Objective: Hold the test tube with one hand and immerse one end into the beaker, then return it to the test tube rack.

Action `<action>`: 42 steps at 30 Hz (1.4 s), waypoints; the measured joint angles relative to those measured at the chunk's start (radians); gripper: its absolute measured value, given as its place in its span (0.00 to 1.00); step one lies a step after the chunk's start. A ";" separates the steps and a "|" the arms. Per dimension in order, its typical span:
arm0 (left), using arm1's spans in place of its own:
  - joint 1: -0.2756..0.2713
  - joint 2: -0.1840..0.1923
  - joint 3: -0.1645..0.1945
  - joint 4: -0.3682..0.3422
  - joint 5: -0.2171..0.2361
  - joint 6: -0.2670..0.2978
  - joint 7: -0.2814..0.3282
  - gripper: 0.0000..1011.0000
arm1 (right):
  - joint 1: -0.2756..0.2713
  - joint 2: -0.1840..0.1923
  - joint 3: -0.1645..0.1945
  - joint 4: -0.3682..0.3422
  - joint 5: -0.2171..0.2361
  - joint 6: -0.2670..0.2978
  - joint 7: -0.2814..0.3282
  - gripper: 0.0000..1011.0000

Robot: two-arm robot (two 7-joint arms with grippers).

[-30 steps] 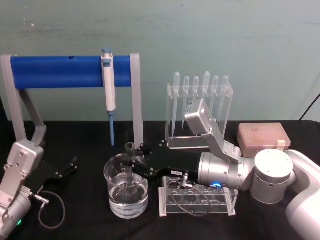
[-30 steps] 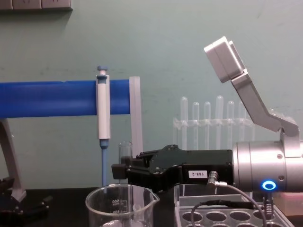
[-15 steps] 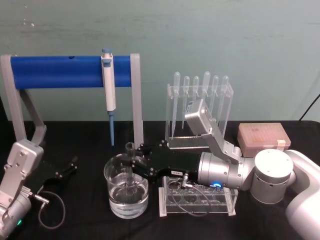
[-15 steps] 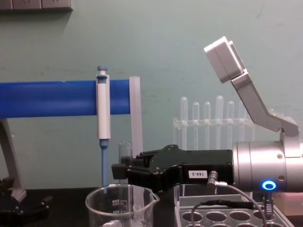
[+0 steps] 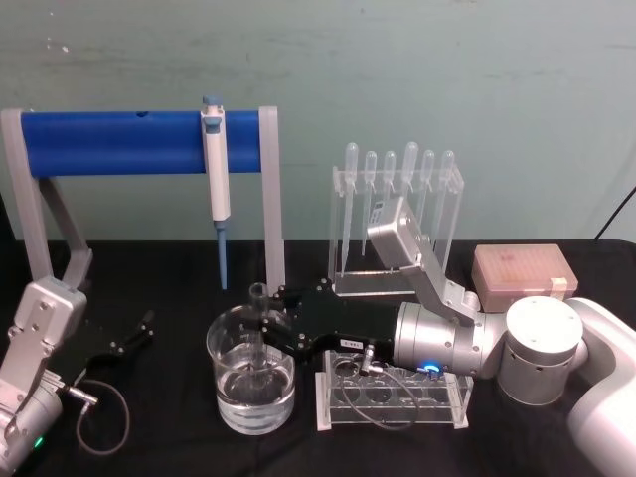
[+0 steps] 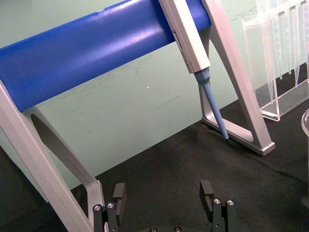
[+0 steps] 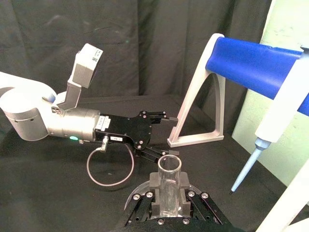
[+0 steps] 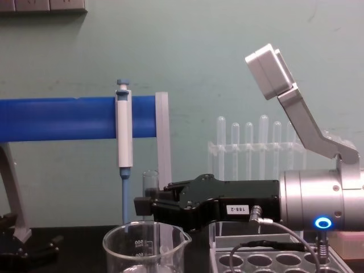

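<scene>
- My right end effector (image 5: 262,322) is clamped on the test tube (image 5: 258,298). In the right wrist view the black fingers (image 7: 153,186) press on both sides of the glass.
- The test tube stands upright. Its open rim is above the grip, and its lower part is down inside the beaker (image 5: 221,397).
- The beaker holds clear liquid in its lower half. The tube's round end reaches about the liquid line, but I cannot tell how deep it sits.
- From the chest view, the end effector (image 8: 142,206) is just above the beaker's rim (image 8: 122,234), with the tube (image 8: 150,181) rising behind it.
- The silver wrist extends rightward over the clear test tube rack (image 5: 393,402), which stands just beside the beaker on the black counter (image 5: 179,278).
- My left end effector (image 5: 134,333) is low over the counter at the left, well apart from the beaker, with its fingers (image 6: 207,191) spread and empty.
- Behind, a blue-and-white pipettor (image 5: 215,169) hangs from a blue stand (image 5: 119,142), and a clear rack of pipettes (image 5: 397,219) stands farther back.
</scene>
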 joint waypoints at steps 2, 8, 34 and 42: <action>0.000 0.000 0.000 0.000 0.000 0.000 0.000 0.99 | 0.000 0.000 0.000 0.000 0.000 0.000 0.000 0.22; 0.000 0.000 0.000 0.000 0.000 0.000 0.000 0.99 | 0.000 0.000 0.000 0.000 0.000 0.000 0.000 0.22; 0.000 0.000 0.000 0.000 0.000 0.000 0.000 0.99 | 0.000 0.000 0.000 0.000 0.000 0.000 0.000 0.22; 0.000 0.000 0.000 0.000 0.000 0.000 0.000 0.99 | 0.000 0.000 0.000 0.000 0.000 0.000 0.000 0.22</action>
